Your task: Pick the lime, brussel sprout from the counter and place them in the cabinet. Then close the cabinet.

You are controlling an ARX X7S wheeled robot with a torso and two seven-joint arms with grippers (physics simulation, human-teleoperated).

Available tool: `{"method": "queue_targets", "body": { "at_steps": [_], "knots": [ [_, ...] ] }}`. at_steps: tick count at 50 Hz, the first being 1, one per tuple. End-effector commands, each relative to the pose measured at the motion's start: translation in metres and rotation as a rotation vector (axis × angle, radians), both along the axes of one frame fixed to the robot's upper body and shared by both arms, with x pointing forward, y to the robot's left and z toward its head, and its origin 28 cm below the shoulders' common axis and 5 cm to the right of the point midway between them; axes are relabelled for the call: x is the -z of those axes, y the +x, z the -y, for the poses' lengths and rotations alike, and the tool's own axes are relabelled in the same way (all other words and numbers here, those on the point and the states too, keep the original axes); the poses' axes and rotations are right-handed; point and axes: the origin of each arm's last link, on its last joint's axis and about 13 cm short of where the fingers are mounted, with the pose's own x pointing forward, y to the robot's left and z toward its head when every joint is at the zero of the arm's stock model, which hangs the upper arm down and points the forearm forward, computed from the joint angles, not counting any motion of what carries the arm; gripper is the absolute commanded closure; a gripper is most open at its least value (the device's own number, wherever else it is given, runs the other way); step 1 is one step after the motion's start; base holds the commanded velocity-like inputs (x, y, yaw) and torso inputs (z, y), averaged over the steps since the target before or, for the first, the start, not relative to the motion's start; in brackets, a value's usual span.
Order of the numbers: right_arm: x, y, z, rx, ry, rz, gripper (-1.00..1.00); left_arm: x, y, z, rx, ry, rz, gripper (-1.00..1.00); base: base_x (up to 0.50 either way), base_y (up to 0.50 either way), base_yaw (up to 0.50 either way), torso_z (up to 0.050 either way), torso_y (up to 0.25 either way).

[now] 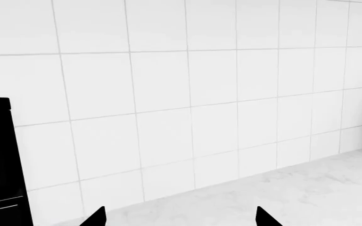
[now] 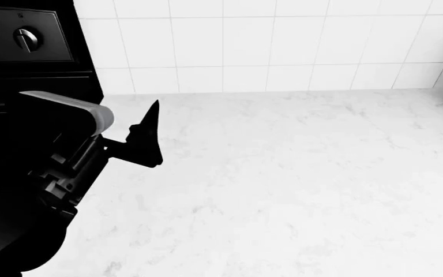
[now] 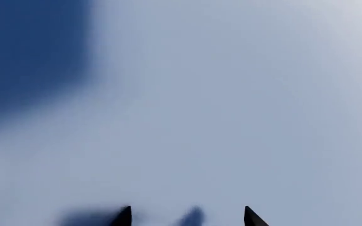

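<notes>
Head view: white marble surface [image 2: 299, 173] fills the frame, tiled wall [image 2: 283, 46] along the top, black oven [image 2: 21, 40] upper left; both grippers' jaws spread.

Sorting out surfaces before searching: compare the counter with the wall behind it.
The counter lies flat; the wall stands upright. The counter shows faint grey veining and no seams; the wall is a grid of square tiles with thin grey joints. Both are white.

White square-tiled wall [image 2: 283, 46] behind; black knobbed appliance [image 2: 21, 40] at the left.
</notes>
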Motion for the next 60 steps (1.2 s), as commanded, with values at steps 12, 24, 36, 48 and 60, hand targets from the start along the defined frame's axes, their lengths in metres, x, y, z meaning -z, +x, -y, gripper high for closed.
{"method": "queue_targets", "body": {
  "at_steps": [12,24,36,48,60],
  "knots": [
    [0.047,0.038,0.027,0.13,0.01,-0.5,-1.0,-0.003,-0.002,0.0,0.0,-0.005,0.003,-1.0,0.0,0.0,0.0,0.0,0.0],
    [0.052,0.008,0.038,0.082,0.016,-0.437,-1.0,0.0,0.001,-0.001,0.001,-0.01,0.007,-1.0,0.0,0.0,0.0,0.0,0.0],
    [0.055,-0.019,0.045,0.07,-0.006,-0.386,-1.0,-0.002,0.0,-0.001,-0.003,-0.013,0.014,-1.0,0.0,0.0,0.0,0.0,0.0],
    [0.064,-0.043,0.06,0.048,0.022,-0.358,-1.0,-0.003,0.0,-0.001,-0.003,-0.013,0.021,-1.0,0.0,0.0,0.0,0.0,0.0],
    [0.074,-0.072,0.07,-0.044,0.033,-0.306,-1.0,-0.004,0.0,-0.002,-0.009,-0.023,0.032,-1.0,0.0,0.0,0.0,0.0,0.0]
  ]
}}
